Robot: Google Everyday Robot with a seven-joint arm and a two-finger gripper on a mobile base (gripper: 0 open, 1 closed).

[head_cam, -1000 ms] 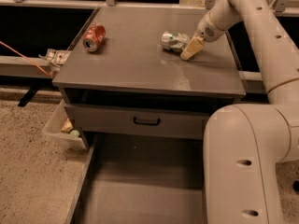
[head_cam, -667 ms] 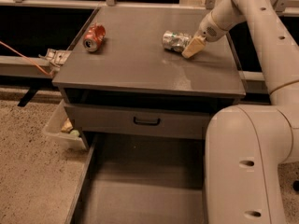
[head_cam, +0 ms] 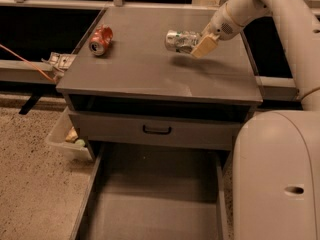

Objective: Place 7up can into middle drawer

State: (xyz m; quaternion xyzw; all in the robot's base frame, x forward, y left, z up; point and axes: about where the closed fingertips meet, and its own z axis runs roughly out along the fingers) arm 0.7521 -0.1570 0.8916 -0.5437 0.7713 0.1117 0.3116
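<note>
Aloft, tool (head_cam: 198,44) around 7up can (head_cam: 178,40), outside drawer (head_cam: 150,206)

7up can (head_cam: 180,40) was lying on the cabinet top (head_cam: 150,69) a second ago; now it is off the surface, clamped at its right end by the gripper (head_cam: 199,44); a detached shadow (head_cam: 192,62) has appeared on the top just below it. Gripper has risen a little over the back right part of the top; can sits slightly higher and further left in view than before.
</note>
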